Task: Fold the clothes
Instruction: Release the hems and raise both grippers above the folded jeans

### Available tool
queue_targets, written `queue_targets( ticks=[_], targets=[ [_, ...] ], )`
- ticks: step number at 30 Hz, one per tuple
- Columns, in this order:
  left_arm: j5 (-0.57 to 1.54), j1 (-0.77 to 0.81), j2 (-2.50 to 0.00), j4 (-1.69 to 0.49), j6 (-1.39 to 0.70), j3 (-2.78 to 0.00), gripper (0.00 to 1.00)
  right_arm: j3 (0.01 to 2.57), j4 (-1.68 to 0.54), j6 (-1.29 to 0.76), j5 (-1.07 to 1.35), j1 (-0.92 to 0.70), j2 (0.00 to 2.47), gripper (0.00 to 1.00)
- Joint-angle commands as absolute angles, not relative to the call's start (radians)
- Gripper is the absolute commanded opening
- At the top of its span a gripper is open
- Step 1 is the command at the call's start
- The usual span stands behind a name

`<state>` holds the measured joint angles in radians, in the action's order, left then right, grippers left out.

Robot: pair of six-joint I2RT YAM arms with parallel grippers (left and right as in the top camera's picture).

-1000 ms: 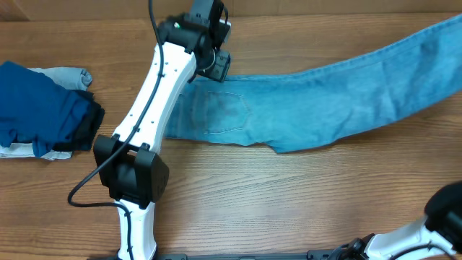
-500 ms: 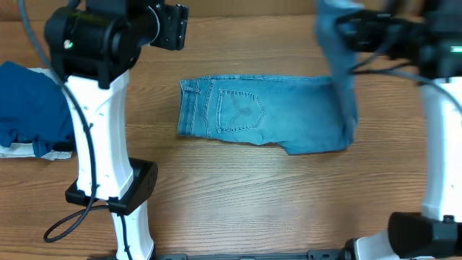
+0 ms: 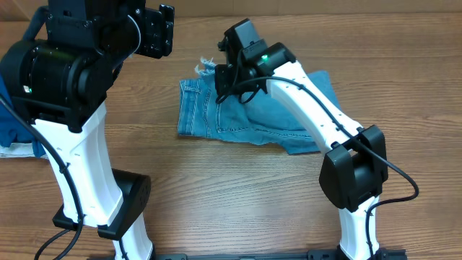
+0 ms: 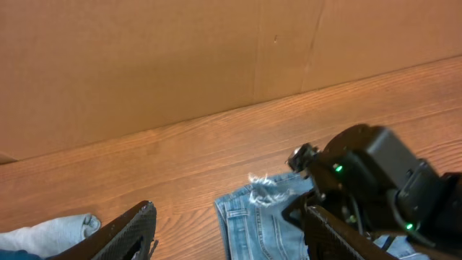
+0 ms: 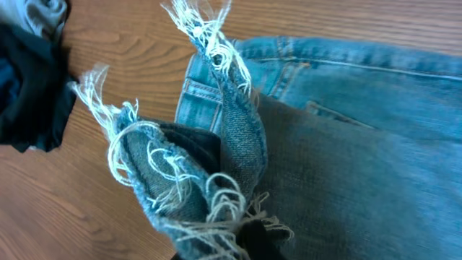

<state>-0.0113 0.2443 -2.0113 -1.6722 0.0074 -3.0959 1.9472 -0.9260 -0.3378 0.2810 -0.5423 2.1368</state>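
The light-blue jeans (image 3: 289, 115) lie folded across the middle of the table, waistband and back pocket to the left. My right gripper (image 3: 222, 72) is shut on the frayed leg hems (image 5: 209, 50) and holds them just above the waistband end. In the right wrist view the jaws (image 5: 242, 242) pinch the bunched hem threads over the denim (image 5: 346, 144). My left gripper (image 3: 164, 29) is raised above the table's back left, open and empty. In its wrist view its fingers (image 4: 229, 217) spread wide above the waistband (image 4: 245, 217).
A dark navy folded garment (image 3: 6, 108) over pale grey-white ones (image 3: 14, 149) sits at the left edge, also in the right wrist view (image 5: 29, 87). A grey-white piece (image 4: 50, 231) lies left of the jeans. A cardboard wall (image 4: 180, 58) stands behind the table.
My right gripper has carried the leg hems from the right side across to the waistband, doubling the jeans over. My left arm has risen to the back left.
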Motion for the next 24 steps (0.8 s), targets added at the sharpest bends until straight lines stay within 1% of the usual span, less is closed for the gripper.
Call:
queue_targets(
  ticks=[1, 6, 7, 8, 9, 11, 13, 15, 17, 20, 21, 23, 24],
  targets=[
    [-0.001, 0.249, -1.993, -1.67, 0.019, -3.111, 0.68, 1.938, -0.905, -0.349, 0.256, -0.586, 2.143, 0.04],
    [0.017, 0.249, -1.993, -1.667, 0.012, -3.111, 0.68, 1.936, -0.887, -0.398, 0.221, -0.618, 2.168, 0.04],
    [0.02, 0.249, -1.993, -1.667, 0.011, -3.111, 0.68, 1.936, -0.887, -0.398, 0.221, -0.619, 2.17, 0.14],
    [0.02, 0.249, -1.993, -1.668, 0.011, -3.111, 0.68, 1.936, -0.887, -0.397, 0.22, -0.619, 2.17, 0.32],
    [0.02, 0.249, -1.993, -1.668, 0.011, -3.111, 0.68, 1.937, -0.887, -0.393, 0.217, -0.619, 2.17, 0.39],
    [0.02, 0.249, -1.993, -1.671, 0.011, -3.111, 0.68, 1.938, -0.887, -0.388, 0.218, -0.607, 2.167, 0.43],
    [0.02, 0.249, -1.994, -1.679, 0.012, -3.11, 0.69, 1.94, -0.876, -0.336, 0.221, -0.579, 2.146, 0.44],
    [0.019, 0.249, -1.994, -1.687, 0.012, -3.099, 0.69, 1.94, -0.873, -0.325, 0.221, -0.54, 2.114, 0.45],
    [0.02, 0.249, -1.995, -1.689, 0.012, -3.067, 0.69, 1.94, -0.9, -0.326, 0.225, -0.476, 2.08, 0.5],
    [0.025, 0.249, -1.995, -1.689, 0.011, -2.955, 0.69, 1.94, -1.05, -0.307, 0.321, -0.364, 2.065, 0.52],
    [0.049, 0.249, -1.995, -1.689, 0.011, -2.882, 0.68, 1.939, -1.113, -0.247, 0.369, -0.337, 2.065, 0.55],
    [0.08, 0.249, -1.995, -1.689, 0.011, -2.777, 0.69, 1.939, -1.182, -0.205, 0.351, -0.333, 2.065, 0.56],
    [0.079, 0.249, -1.995, -1.689, 0.011, -2.679, 0.69, 1.939, -1.204, -0.207, 0.321, -0.331, 2.065, 0.55]
  ],
)
